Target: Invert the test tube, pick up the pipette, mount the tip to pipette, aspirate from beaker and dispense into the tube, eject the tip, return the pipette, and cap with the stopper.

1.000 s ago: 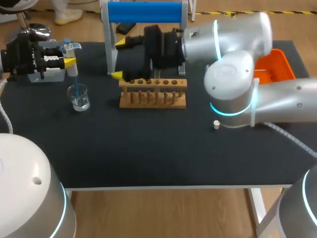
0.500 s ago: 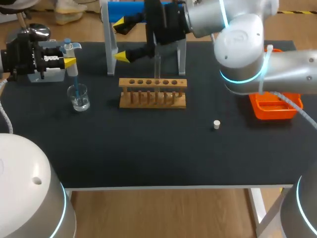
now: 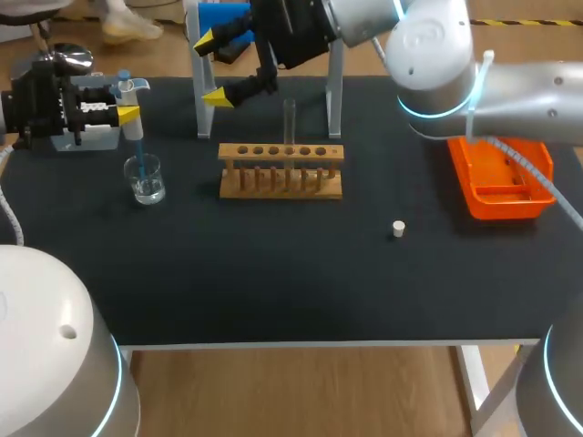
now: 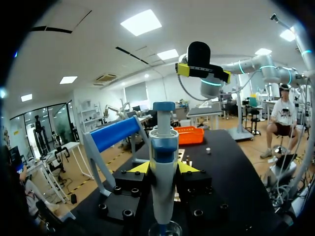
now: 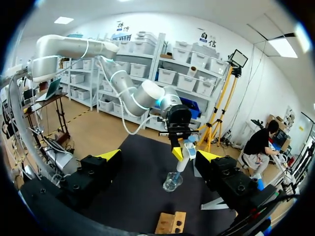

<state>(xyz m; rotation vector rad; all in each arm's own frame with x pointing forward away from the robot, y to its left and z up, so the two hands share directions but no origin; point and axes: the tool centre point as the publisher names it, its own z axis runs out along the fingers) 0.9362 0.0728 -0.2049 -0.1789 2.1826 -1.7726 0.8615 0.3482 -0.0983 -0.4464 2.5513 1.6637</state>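
At the far left of the table (image 3: 273, 282), the left gripper (image 3: 126, 113) has its two fingers closed on the body of the pipette (image 3: 128, 89). The blue tip (image 3: 138, 146) goes down into the glass beaker (image 3: 146, 180), which holds a little clear liquid. The step in hand therefore seems to be the aspiration. To do it well, I think the end of the tip should be under the liquid without pressing on the glass bottom, and the pipette should be kept upright so that no air is taken in. The test tube (image 3: 290, 121) stands upright in the wooden rack (image 3: 281, 173) in the middle of the table. The right gripper (image 3: 211, 67) hangs above and to the left of the rack, with its fingers wide apart and holding nothing. The white stopper (image 3: 398, 228) lies to the right, on the near side of the orange tray (image 3: 474, 206).
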